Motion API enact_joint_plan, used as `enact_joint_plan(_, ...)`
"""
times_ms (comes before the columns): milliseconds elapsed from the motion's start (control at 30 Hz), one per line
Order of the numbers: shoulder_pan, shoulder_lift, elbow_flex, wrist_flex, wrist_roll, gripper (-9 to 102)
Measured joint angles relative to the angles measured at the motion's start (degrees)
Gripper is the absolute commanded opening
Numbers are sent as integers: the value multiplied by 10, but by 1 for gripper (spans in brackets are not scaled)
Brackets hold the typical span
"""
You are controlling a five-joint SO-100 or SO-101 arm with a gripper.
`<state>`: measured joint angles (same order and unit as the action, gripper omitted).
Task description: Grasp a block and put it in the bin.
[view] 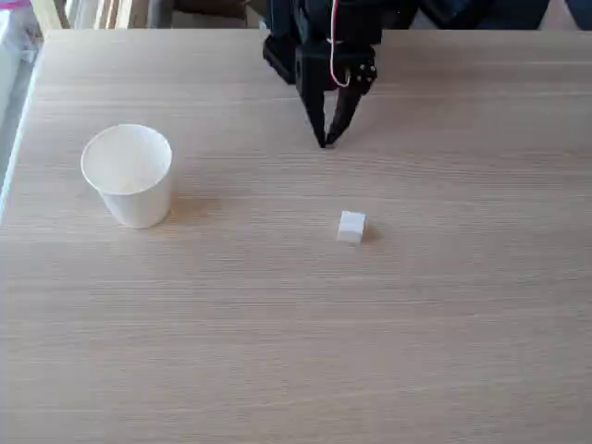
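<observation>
At the left of the frame, a little above the middle, the bin (128, 174) stands upright on the wooden table (277, 351), its mouth open to the camera. Right of centre the block (351, 227) lies alone on the bare wood, well apart from the bin, with nothing between them. Above it, at the upper centre, the black gripper (325, 141) points down with its 2 jaws closed together at the tips, holding nothing.

No lettering, label or number can be read anywhere. The white cup (128, 174) carries a plain, unprinted wall.
</observation>
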<state>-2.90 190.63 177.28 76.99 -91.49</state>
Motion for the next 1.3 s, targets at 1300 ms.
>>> enact_joint_plan(1300, -11, 0, 0, 3, 10, 0)
